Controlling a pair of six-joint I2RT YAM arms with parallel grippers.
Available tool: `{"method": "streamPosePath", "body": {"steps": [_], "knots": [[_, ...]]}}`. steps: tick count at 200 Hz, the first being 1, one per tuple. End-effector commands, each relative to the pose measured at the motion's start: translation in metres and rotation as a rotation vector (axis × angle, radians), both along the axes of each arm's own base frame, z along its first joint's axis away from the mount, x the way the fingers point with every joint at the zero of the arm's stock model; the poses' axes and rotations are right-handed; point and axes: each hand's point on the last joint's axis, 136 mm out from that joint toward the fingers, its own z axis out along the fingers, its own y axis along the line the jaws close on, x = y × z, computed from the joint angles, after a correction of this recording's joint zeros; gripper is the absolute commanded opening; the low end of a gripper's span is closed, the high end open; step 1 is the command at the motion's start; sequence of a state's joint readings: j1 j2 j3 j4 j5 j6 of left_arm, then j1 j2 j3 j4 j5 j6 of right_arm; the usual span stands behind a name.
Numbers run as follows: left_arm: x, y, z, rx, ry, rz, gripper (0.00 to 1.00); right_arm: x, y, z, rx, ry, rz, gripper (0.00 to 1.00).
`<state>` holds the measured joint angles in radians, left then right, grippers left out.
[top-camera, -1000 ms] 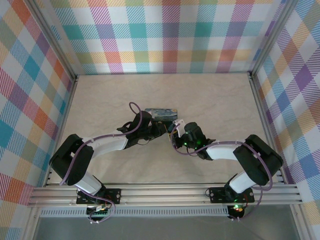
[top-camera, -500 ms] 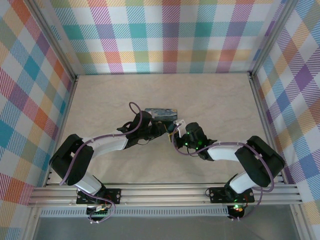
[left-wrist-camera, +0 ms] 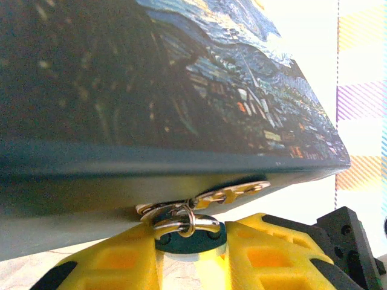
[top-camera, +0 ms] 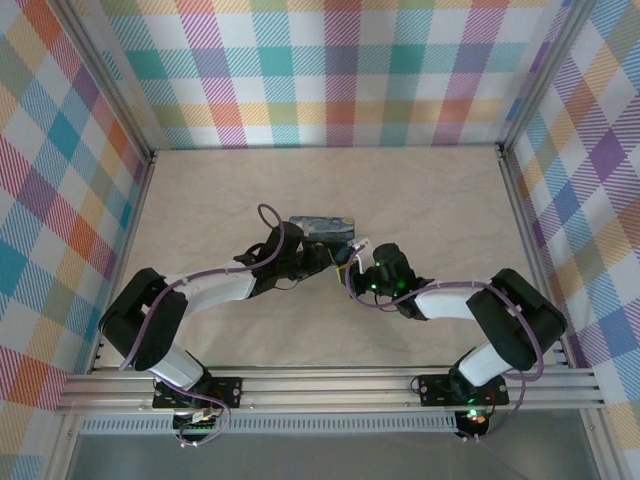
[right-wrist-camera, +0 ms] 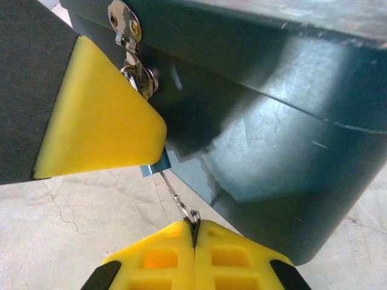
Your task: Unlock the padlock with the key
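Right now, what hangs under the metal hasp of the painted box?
The padlock, its shackle through the hasp, dark body pinched by the left tool's yellow fingers. They cover its sides, but its lower end sticks out below, with the key at it.

My worktop [top-camera: 430, 200] is a pale cream sheet with faint marbling, evenly and softly lit. Plaid cloth in teal, purple, orange and yellow forms the back wall [top-camera: 330, 70], left wall [top-camera: 50, 200] and right wall [top-camera: 600, 180]. Aluminium rails [top-camera: 330, 385] line its near edge.
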<state>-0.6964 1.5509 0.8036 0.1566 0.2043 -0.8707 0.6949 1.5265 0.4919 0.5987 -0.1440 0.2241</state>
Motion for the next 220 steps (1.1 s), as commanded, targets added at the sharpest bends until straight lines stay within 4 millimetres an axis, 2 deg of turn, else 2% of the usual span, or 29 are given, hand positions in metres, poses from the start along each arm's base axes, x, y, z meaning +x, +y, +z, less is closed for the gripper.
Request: {"method": "streamPosePath", "body": {"steps": [1, 98, 154, 186, 220], "knots": [[-0.008, -0.02, 0.014, -0.046, -0.015, -0.078, 0.27, 0.009, 0.015, 0.028, 0.094, -0.075, 0.028, 0.0], [-0.01, -0.016, 0.003, -0.007, -0.002, -0.078, 0.27, 0.016, 0.02, 0.049, 0.14, -0.117, 0.019, 0.0], [-0.011, -0.018, 0.003, -0.014, -0.003, -0.082, 0.27, 0.014, 0.023, 0.046, 0.154, -0.095, 0.031, 0.0], [-0.012, -0.018, 0.002, -0.012, -0.001, -0.081, 0.27, 0.015, 0.026, 0.051, 0.175, -0.099, 0.039, 0.0], [-0.013, -0.021, 0.004, -0.025, -0.001, -0.087, 0.27, 0.017, 0.026, 0.044, 0.153, -0.09, 0.028, 0.0]]}}
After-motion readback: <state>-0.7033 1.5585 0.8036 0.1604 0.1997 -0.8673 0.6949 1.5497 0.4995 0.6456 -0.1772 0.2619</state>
